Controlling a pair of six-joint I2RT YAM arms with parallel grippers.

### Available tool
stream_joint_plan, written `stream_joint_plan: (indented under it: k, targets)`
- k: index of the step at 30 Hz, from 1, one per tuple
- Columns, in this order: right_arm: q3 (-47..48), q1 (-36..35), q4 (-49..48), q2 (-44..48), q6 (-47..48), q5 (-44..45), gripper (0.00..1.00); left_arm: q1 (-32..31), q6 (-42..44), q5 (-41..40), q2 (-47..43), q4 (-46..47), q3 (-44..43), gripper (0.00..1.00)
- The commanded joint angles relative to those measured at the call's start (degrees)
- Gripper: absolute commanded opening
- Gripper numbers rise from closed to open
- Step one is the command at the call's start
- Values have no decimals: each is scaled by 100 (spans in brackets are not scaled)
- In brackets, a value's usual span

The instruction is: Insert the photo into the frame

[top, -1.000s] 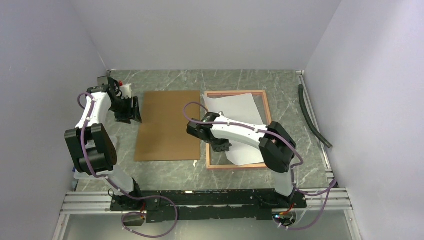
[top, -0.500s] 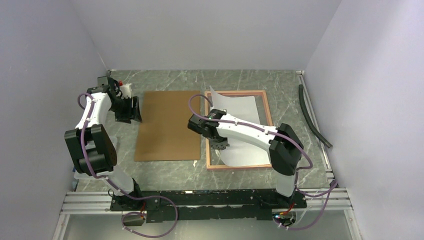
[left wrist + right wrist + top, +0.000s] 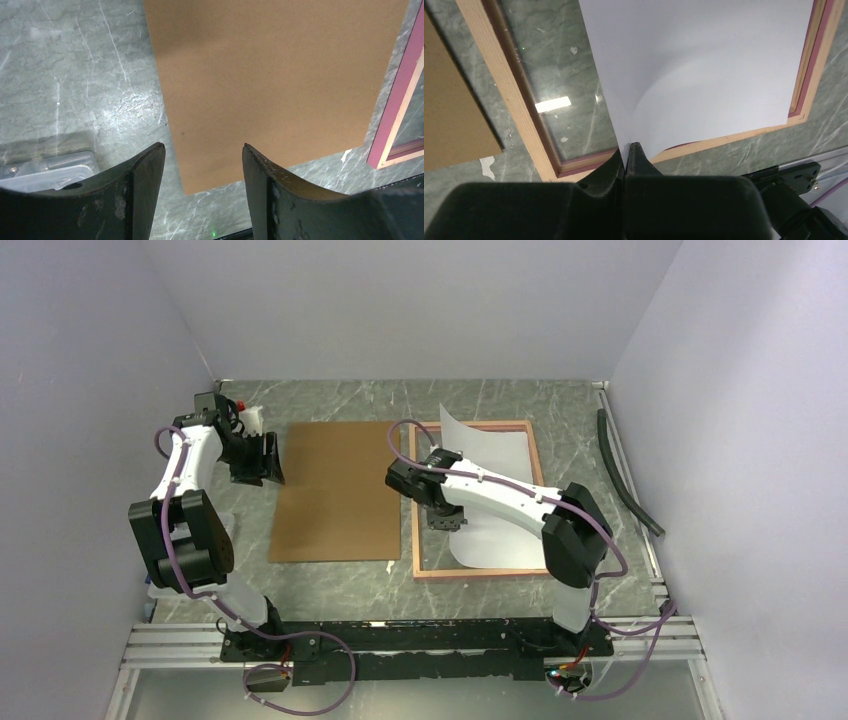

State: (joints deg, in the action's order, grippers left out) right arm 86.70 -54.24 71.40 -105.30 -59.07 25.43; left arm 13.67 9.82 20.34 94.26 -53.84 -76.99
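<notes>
The frame [image 3: 470, 574] lies back-up on the right of the table, its wood-brown border around a clear pane. The photo [image 3: 490, 470] lies white back up inside it, its far left corner curled up off the pane. My right gripper [image 3: 447, 520] is shut on the photo's near left edge; in the right wrist view the jaws [image 3: 629, 150] pinch the sheet [image 3: 704, 65] above the frame's near rail [image 3: 504, 95]. My left gripper [image 3: 258, 472] is open and empty at the left edge of the brown backing board [image 3: 335, 490], also in the left wrist view [image 3: 202, 150].
The backing board [image 3: 275, 75] lies flat left of the frame, whose pink-sided corner [image 3: 395, 130] shows beside it. A clear plastic container [image 3: 45, 172] sits near the left arm. A black hose [image 3: 625, 475] lies along the right wall. Walls enclose three sides.
My right gripper has moved away from the base with the photo. The sheet has shifted right in the frame and its far left corner has risen. The left arm has not moved.
</notes>
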Motion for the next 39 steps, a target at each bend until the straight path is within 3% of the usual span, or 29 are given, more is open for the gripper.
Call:
stream_joint_plan:
  k: [1, 15, 28, 30, 34, 36, 39]
  targets:
    - [25, -17, -171, 35, 459, 116, 0, -21, 49, 151, -233, 50, 20, 63]
    - [-177, -140, -431, -31, 1283, 187, 0, -20, 19, 116, -163, 67, 12, 63]
    - [-240, -193, -660, -56, 1258, 119, 1, -22, 28, 87, -141, 17, 7, 64]
    - [-241, -199, -791, -21, 1254, 3, 19, -16, 40, 107, -119, -22, -44, 66]
    - [-151, -198, -1058, 79, 1380, -255, 79, -16, 101, 78, -152, -117, -154, 70]
    - [17, -191, -1005, 144, 1379, -217, 93, 6, 128, 23, -154, -174, -254, 71]
    - [223, -177, -1014, 314, 1385, -288, 99, 79, 180, -1, -138, -279, -415, 73]
